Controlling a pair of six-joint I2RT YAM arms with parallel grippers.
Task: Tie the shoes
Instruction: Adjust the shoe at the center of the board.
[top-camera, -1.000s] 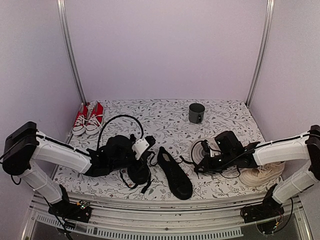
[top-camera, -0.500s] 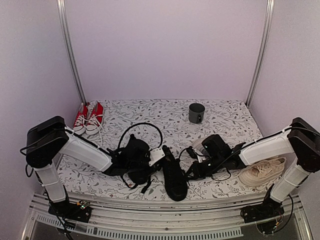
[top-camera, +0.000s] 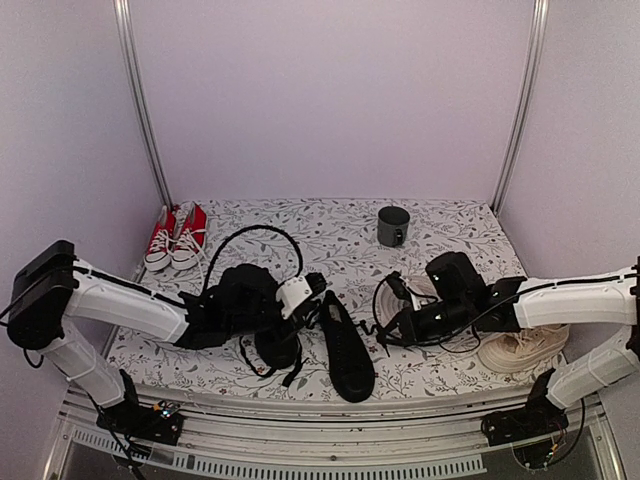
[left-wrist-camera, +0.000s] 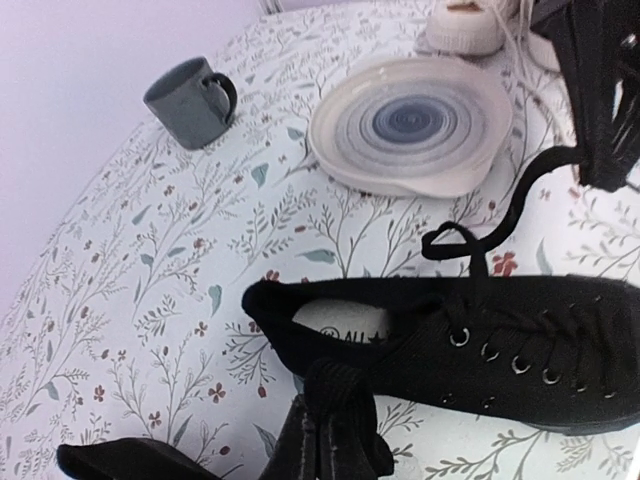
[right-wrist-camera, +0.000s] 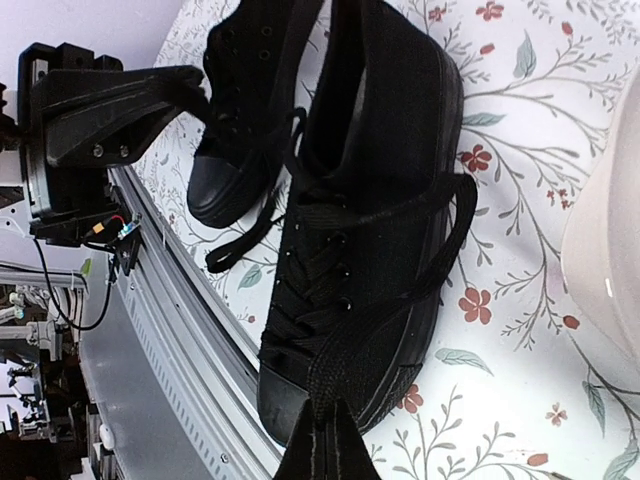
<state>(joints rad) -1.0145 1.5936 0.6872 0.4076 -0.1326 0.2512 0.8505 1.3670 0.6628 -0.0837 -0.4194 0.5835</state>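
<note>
We see the shoes as two all-black low-top sneakers with thin black laces. One black sneaker (top-camera: 347, 345) lies flat on the floral table (top-camera: 340, 240) between the two grippers, toe toward the near edge; its metal eyelets and loose, untied laces show in the left wrist view (left-wrist-camera: 470, 345). The other black sneaker (top-camera: 272, 340) sits partly under the left arm, just left of the first.

The left gripper (top-camera: 312, 290) sits at the heel of the middle sneaker with its fingers pressed together; in its own camera a black lace (left-wrist-camera: 335, 425) seems pinched at the tips, though we cannot be sure. The right gripper (top-camera: 393, 330) is just right of that sneaker, fingers together; a black lace runs from its tip in the wrist view (right-wrist-camera: 325, 440), but whether it is clamped we cannot tell.

Half a second ago both arms were drawn closer in over the middle sneaker. Now the left has pulled back leftward and the right has moved rightward, over the plate (top-camera: 412, 292).
</note>
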